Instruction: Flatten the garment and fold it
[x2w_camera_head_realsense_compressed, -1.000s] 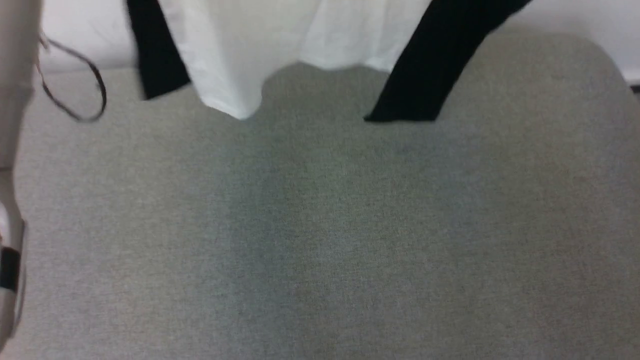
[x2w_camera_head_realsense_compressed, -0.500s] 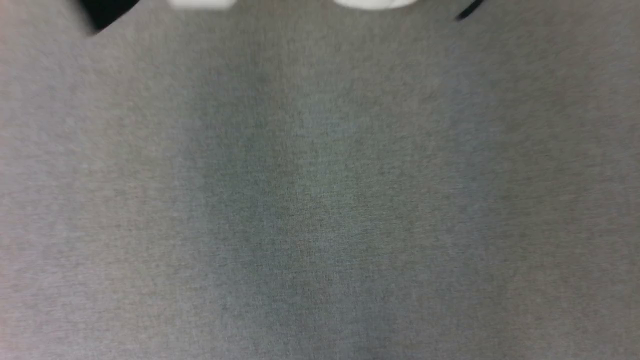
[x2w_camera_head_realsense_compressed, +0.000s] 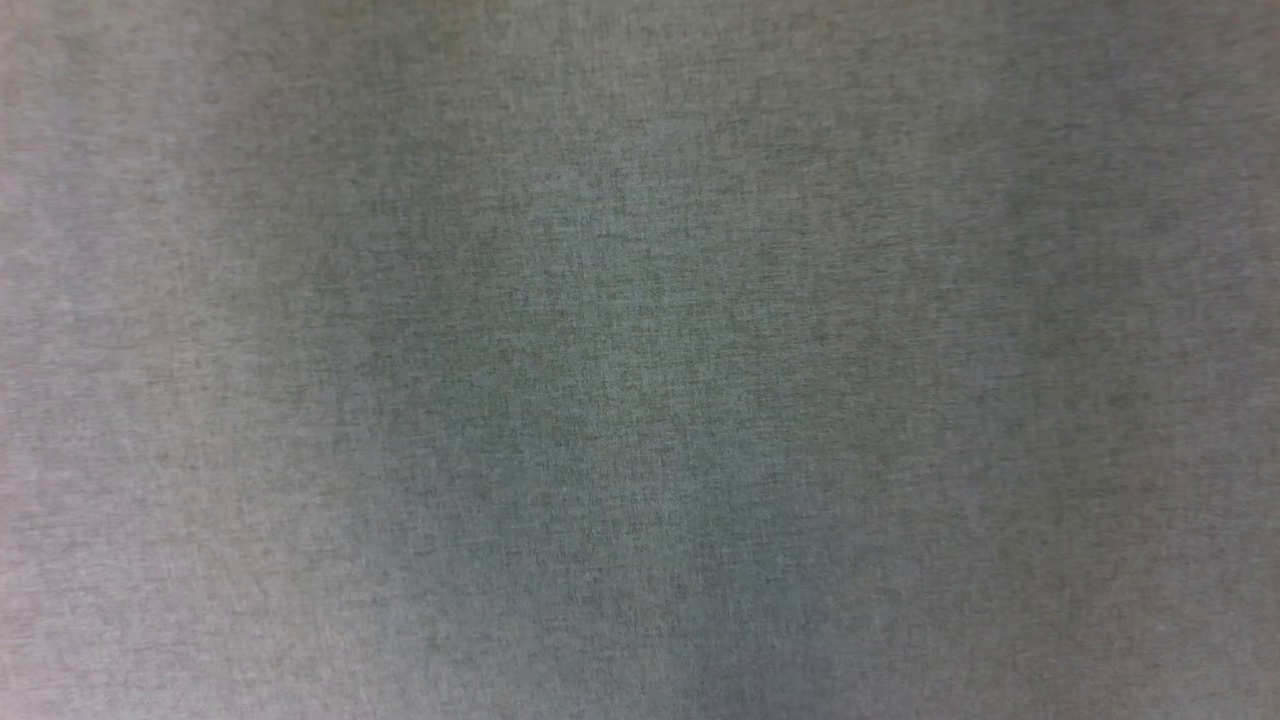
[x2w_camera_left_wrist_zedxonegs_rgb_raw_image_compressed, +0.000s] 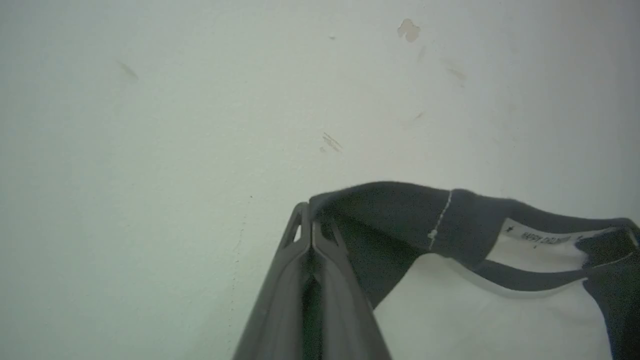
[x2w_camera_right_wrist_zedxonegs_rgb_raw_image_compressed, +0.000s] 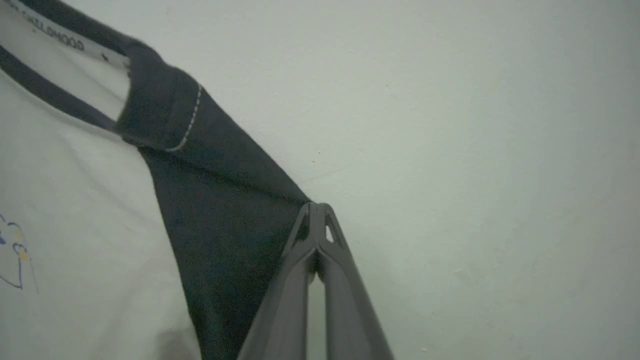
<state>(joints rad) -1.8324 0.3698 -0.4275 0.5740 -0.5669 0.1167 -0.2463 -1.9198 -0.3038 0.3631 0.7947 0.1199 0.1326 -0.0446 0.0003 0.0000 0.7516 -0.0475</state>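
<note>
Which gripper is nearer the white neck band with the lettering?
Neither clearly. The left gripper and the right gripper each pinch a black shoulder of the garment, one on either side of the lettered band.

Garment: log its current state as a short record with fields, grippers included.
garment: two-tone T-shirt, white body, black shoulders, held up by both shoulders
left gripper: shut on black shoulder fabric
right gripper: shut on the other black shoulder
neck band: white, small dark lettering
backdrop: pale wall
head view: grey fabric surface
</note>
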